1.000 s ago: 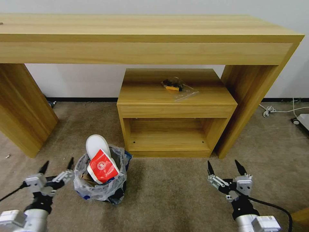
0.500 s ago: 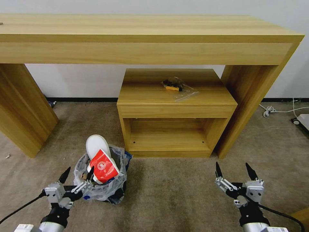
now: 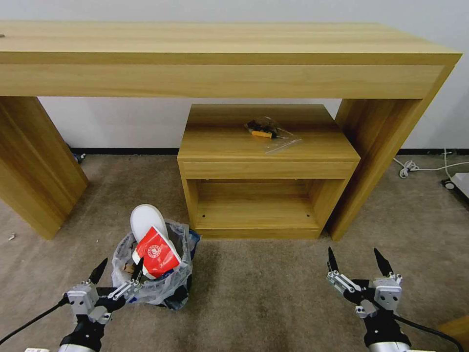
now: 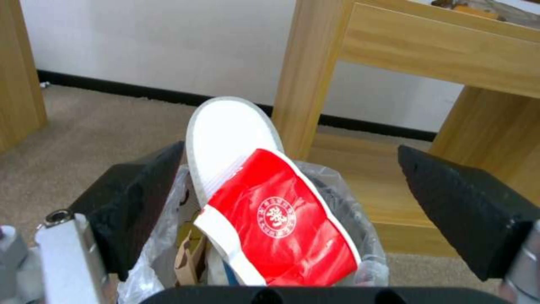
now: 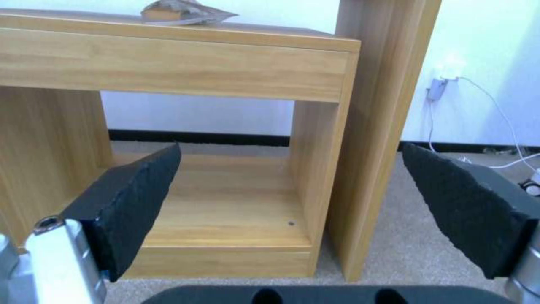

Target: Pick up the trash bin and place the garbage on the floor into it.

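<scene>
The trash bin [image 3: 166, 286] stands on the beige carpet floor [image 3: 259, 293], a small black bin lined with a crinkly clear bag. Garbage sticks out of its top: a white foam insole [image 3: 145, 220] and a red wrapper [image 3: 157, 253], with brown cardboard beneath. My left gripper [image 3: 120, 268] is open, low at the bin's near left side, one fingertip overlapping the bag's rim. In the left wrist view the left gripper [image 4: 291, 147] frames the insole [image 4: 225, 131], the wrapper [image 4: 281, 219] and the bin's bag [image 4: 360, 236]. My right gripper [image 3: 355, 256] hovers open and empty over bare carpet on the right.
A small wooden cabinet [image 3: 267, 166] stands just behind the bin under a long wooden table [image 3: 220, 58]; the right gripper [image 5: 292, 147] faces the cabinet [image 5: 168, 67]. A clear bag [image 3: 268, 131] lies on the cabinet. Cables [image 3: 415, 168] run at the right; a tiny white scrap [image 3: 10, 236] lies left.
The left gripper has moved right and drawn back, from beside the bin to its near left rim. The right gripper has drawn back slightly. Bin and contents unmoved.
</scene>
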Motion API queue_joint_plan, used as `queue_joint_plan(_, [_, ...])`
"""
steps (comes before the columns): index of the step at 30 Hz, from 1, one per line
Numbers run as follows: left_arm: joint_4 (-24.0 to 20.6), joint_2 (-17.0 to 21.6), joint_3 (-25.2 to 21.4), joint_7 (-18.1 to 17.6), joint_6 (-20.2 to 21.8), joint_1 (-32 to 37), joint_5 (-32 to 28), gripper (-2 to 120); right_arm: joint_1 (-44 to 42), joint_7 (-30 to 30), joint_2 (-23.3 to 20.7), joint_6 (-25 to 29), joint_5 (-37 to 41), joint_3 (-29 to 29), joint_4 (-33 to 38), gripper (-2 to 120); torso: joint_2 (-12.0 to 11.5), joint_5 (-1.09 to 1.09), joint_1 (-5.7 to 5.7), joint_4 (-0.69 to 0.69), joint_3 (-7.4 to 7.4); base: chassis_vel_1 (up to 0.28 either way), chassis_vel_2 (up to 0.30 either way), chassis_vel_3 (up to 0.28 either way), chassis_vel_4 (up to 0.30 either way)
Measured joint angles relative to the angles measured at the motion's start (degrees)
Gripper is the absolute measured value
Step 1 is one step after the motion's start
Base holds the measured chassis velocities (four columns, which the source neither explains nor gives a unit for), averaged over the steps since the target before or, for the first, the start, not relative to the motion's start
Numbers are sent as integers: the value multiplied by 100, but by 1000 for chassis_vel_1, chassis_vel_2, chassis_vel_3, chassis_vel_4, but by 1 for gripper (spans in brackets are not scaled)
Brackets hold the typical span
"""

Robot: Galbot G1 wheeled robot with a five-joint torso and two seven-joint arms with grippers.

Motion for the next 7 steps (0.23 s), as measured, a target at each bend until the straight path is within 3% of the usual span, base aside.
queue_joint_plan(7, [0,2,-3,-5,5,-3,-3,100,3,0,0,-5,0,0,-2,100,0,0,0,0,0,0,0,0,0])
